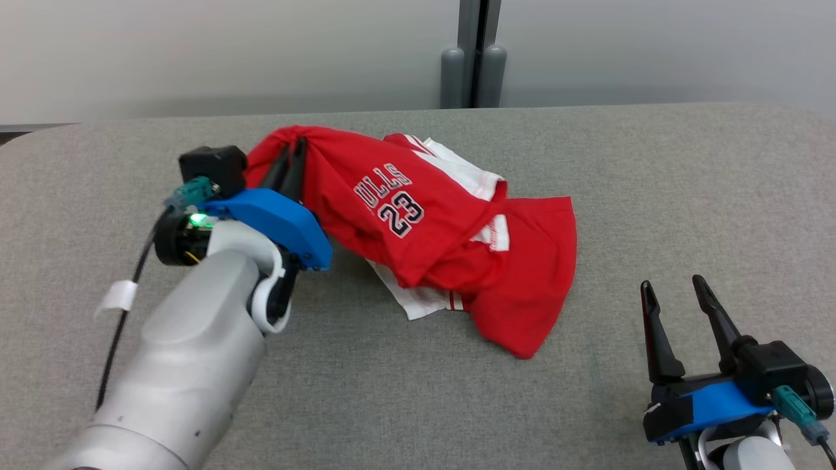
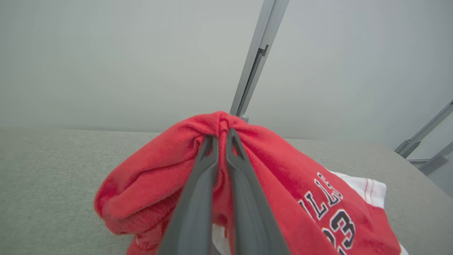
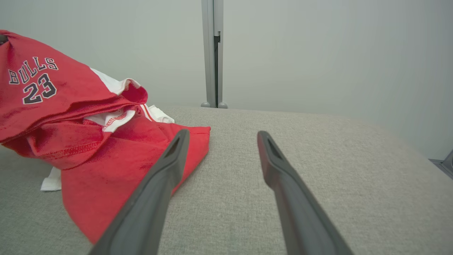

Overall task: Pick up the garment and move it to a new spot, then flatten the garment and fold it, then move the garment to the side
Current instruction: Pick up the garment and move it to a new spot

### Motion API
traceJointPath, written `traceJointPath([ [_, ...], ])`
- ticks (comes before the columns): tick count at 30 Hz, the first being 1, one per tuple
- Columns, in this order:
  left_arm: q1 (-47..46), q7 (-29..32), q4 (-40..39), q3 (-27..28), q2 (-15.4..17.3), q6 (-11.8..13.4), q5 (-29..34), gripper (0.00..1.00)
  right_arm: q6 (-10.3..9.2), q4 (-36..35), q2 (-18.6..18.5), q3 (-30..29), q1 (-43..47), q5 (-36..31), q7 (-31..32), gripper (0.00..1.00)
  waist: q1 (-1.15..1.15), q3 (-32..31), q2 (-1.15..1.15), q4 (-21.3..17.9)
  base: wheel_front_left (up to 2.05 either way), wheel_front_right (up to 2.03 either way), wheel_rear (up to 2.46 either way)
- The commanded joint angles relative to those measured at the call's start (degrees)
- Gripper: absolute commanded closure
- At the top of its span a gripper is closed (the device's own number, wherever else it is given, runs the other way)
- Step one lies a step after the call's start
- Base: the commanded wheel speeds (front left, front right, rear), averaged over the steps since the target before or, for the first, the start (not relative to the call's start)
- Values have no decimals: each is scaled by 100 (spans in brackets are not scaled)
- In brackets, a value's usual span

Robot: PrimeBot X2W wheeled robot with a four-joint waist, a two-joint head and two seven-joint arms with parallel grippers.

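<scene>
Over the back of the grey desk (image 1: 98, 170), left of centre, the left end effector (image 1: 295, 147) has its two dark fingers pressed together on a bunched fold of the red and white garment (image 1: 418, 222), holding that end raised above the surface. The cloth slopes down rightward, its "23" print showing, and the rest lies crumpled mid-desk. Well apart at the lower right, the right end effector (image 1: 673, 284) has its fingers spread, gripping nothing.

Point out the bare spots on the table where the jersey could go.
Bare table lies right of the jersey, past the open right gripper, and in front between the grippers. Crowded where the left gripper pinches the jersey.
</scene>
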Motion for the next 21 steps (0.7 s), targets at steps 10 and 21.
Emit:
traceJointPath([
  [10,-786,555,-1068,507,1832,601,62,100,1,-50,-21,-28,24,-34,-22,0,0,31,0,145,0,0,0],
  [21,-525,1034,-961,1041,2986,992,-287,100,1,-162,-20,32,-162,-253,-22,0,0,425,0,71,0,0,0],
])
